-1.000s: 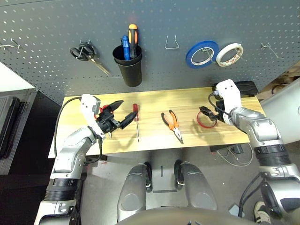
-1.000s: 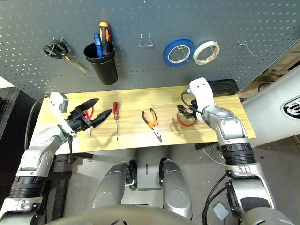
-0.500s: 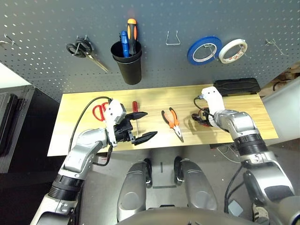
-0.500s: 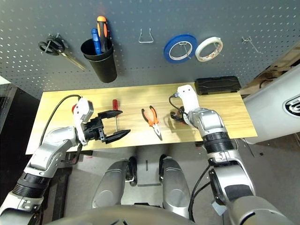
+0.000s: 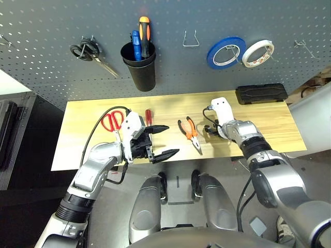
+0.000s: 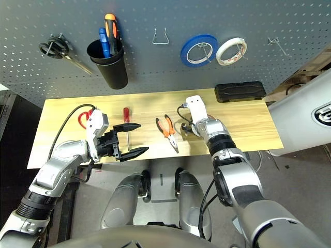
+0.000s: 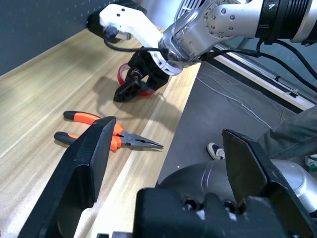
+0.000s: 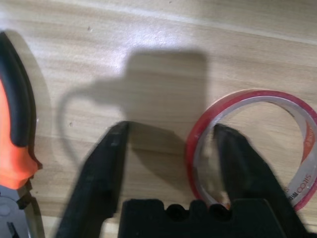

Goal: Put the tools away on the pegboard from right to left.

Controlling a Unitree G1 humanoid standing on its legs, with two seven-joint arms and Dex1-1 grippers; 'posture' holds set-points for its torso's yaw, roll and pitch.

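**Closing cleanly on the red tape ring**

The thin red tape ring (image 8: pixel 257 148) lies flat on the desk (image 5: pixel 269 124), just right of the pliers (image 5: pixel 190 135). My right end effector (image 8: pixel 171 136) straddles its near wall, fingers part-open, one inside the hoop. I'd seat lower, then squeeze on that wall. My left end effector (image 7: pixel 173 144) hangs wide and empty.

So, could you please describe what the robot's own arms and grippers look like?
Both arms are jointed silver metal with black ribbed bands. Each wrist carries a white housing with a black cable looping from it. The left gripper and the right gripper each have two tapering matte black fingers on a black base.
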